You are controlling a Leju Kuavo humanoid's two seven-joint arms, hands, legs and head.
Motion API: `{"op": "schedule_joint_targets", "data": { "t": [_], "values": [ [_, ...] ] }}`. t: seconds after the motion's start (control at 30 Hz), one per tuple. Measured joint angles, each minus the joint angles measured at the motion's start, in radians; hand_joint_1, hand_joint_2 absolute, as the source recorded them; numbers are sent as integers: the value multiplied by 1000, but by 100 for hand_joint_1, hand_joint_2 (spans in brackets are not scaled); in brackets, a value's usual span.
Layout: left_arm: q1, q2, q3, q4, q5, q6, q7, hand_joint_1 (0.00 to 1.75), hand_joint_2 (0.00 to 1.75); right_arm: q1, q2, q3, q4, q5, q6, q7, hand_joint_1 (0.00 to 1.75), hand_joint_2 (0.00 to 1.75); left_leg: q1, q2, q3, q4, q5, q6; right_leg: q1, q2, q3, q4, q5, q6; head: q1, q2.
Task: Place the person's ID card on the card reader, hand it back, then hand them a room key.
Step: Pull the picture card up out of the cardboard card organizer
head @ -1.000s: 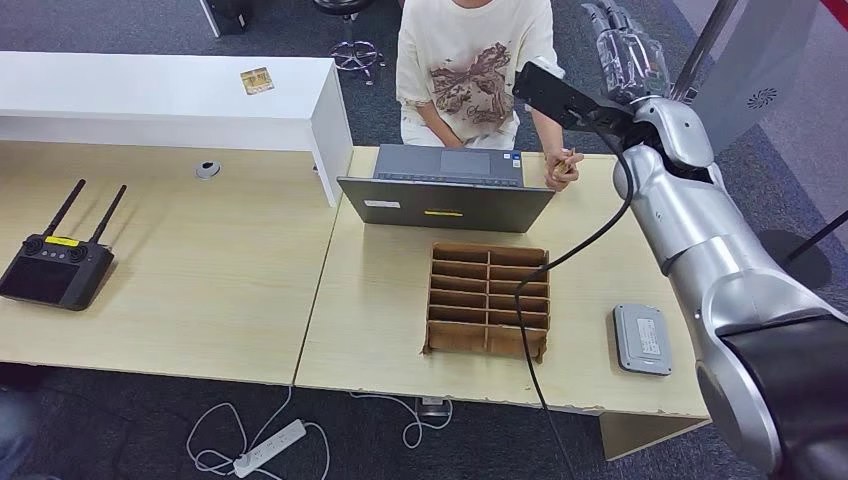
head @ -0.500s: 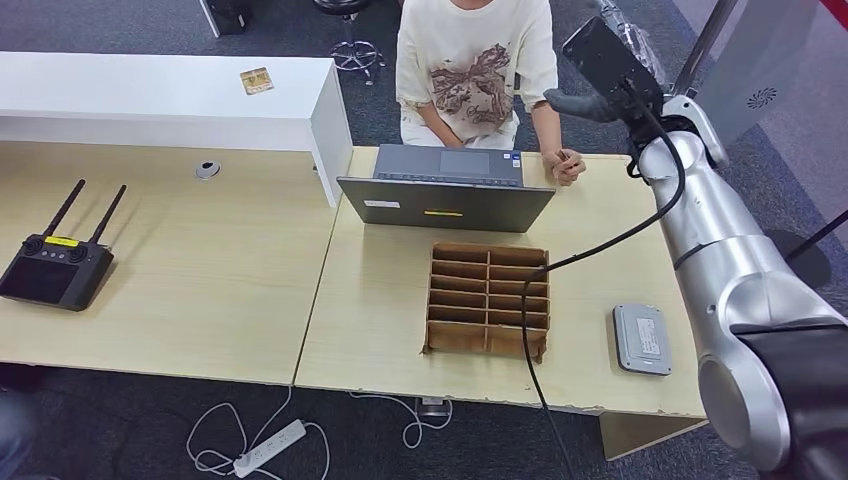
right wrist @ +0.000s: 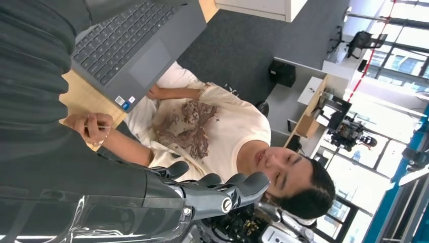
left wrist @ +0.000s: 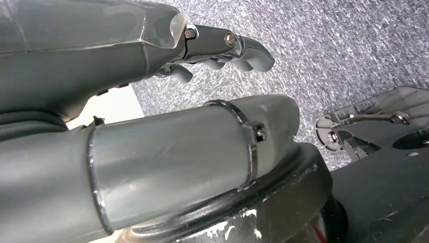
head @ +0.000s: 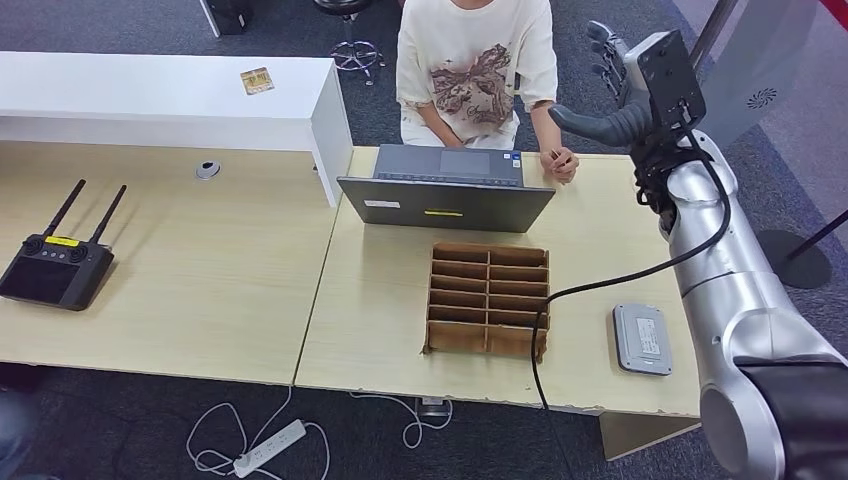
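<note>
Office bench (head: 400,300): right robot hand (head: 608,55) raised, fingers spread, holding nothing; reader (head: 641,339) bare, card step pending.

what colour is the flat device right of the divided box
Grey, with a paler label: the flat rectangular card reader, clearest in the head view.

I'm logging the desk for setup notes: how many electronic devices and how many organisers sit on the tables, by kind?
Grey open laptop: 1
Black remote controller with two antennas: 1
Grey flat card reader: 1
Brown cardboard divided organiser box: 1
Total: 4
</note>
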State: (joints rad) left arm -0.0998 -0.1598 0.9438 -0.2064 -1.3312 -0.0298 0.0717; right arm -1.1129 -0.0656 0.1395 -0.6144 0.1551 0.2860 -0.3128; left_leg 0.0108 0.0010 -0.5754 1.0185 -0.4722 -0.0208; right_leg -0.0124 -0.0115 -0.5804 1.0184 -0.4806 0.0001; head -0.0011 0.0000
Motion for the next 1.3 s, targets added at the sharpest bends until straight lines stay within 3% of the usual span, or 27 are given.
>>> {"op": "schedule_joint_targets", "data": {
  "t": [0.5, 0.8, 1.03, 1.3],
  "values": [
    [2, 1, 0, 0, 12, 9, 0, 0, 0, 56, -56, 54, -86, -153, 23, -15, 0, 175, 0, 0, 0, 0, 0, 0, 0, 0, 0, 0, 0, 0, 0, 0],
    [8, 1, 0, 0, 17, 9, -2, 0, 0, 160, -116, 72, -196, -257, 23, -37, 0, 175, 0, 0, 0, 0, 0, 0, 0, 0, 0, 0, 0, 0, 0, 0],
    [13, 1, 0, 0, 26, 10, -10, 0, 0, 258, -181, 81, -320, -285, 6, -42, 0, 175, 0, 0, 0, 0, 0, 0, 0, -1, 0, -1, 0, 0, 0, 0],
    [17, 2, 0, 0, 31, 11, -10, 0, 0, 429, -292, 73, -496, -305, 4, -63, 0, 175, 0, -1, -1, 0, -1, 0, 0, -1, 0, -1, 0, 0, 0, 0]
  ]
}}
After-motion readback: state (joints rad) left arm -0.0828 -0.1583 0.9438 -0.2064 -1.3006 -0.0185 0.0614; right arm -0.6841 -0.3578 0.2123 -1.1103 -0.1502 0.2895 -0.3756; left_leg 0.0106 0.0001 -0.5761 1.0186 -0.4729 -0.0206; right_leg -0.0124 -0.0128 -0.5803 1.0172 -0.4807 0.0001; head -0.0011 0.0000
